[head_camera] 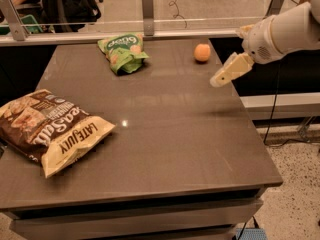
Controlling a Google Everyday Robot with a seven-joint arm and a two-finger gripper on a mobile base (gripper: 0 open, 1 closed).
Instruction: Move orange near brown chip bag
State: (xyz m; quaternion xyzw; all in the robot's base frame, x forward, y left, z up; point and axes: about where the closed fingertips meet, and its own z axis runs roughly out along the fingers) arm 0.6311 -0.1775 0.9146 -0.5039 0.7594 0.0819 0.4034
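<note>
My gripper (220,78) hangs over the table (175,134), right side, angled down-left, near the orange (202,52) but touching nothing. It's spread fully open.

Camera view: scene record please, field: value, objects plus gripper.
table: dark grey top, holds all three items
orange: back right, not held
brown chip bag: front left, lying flat
green snack bag: back centre, left of orange
gripper: over table's right side, just front-right of orange, apart from it
status: orange far from brown chip bag
</note>
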